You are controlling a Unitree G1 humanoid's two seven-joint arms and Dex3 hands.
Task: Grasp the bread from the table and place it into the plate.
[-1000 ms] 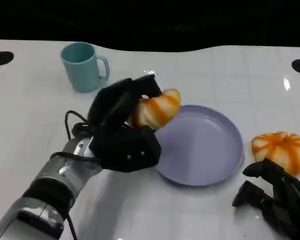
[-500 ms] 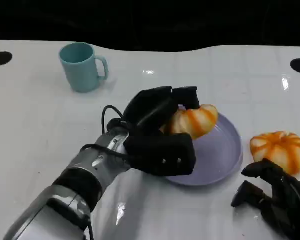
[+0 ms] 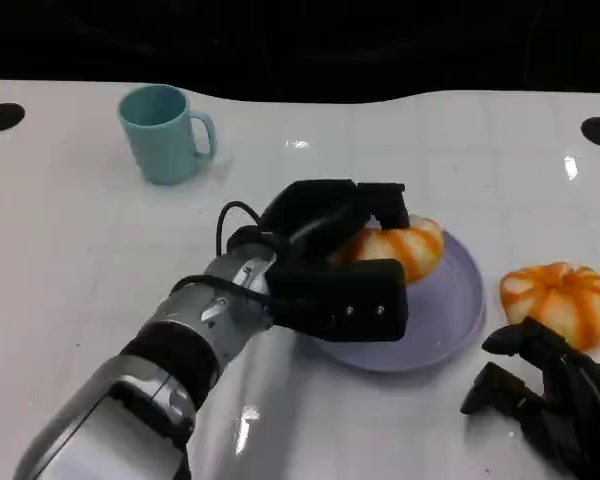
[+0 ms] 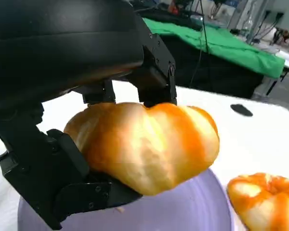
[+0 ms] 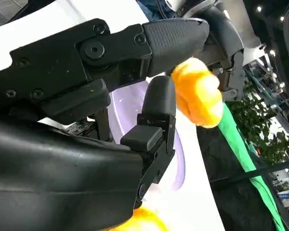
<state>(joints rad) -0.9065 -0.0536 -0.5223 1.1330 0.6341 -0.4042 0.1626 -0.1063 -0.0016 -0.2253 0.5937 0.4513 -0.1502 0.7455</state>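
Placement step: bread (image 3: 398, 247) clamped in left hand (image 3: 325, 268) just above purple plate (image 3: 450, 325), right hand (image 3: 555, 400) idle, fingers curled on nothing near second loaf (image 3: 560, 300) on worktop (image 3: 70, 250); next, probably lowering and letting go.

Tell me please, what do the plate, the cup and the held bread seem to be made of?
The plate looks like smooth lilac plastic, evenly coloured with a soft sheen. The cup seems to be teal plastic or glazed ceramic; its matte look leaves this open. The bread, which the left hand holds, looks like a glossy toy with painted orange stripes, probably foam or plastic.
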